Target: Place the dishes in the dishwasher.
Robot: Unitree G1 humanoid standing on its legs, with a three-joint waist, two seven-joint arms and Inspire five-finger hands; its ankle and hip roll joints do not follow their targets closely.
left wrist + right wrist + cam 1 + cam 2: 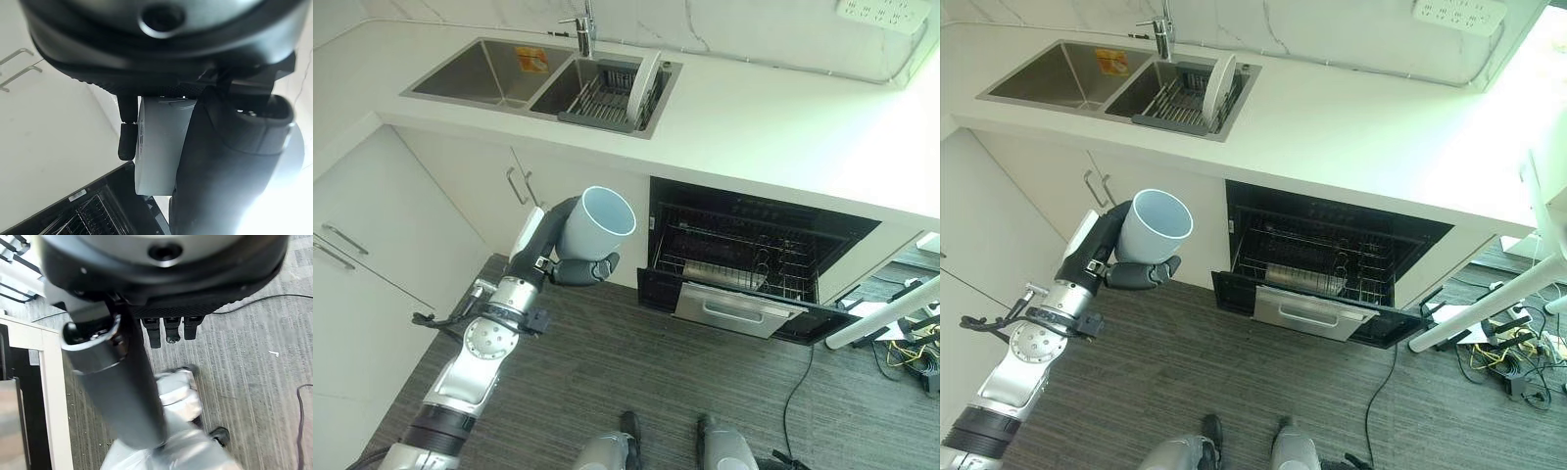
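My left hand (576, 268) is shut on a pale blue cup (597, 220), held upright with its mouth up, at cupboard height left of the dishwasher. The left wrist view has the cup's wall (159, 147) between thumb and fingers (126, 142). The dishwasher (734, 313) under the counter stands open, its wire rack (744, 257) showing with a metal dish (1302, 279) lying in it. A white plate (643, 86) stands on edge in the drying rack in the right sink basin. My right hand (161, 289) hangs over the grey floor, fingers relaxed and holding nothing.
A double sink (489, 73) with a tap (585, 34) is set in the white counter (773, 127). White cupboards with bar handles (517, 184) stand to the left. A white slanted pole (886, 313) and tangled cables (1494, 357) lie right of the dishwasher.
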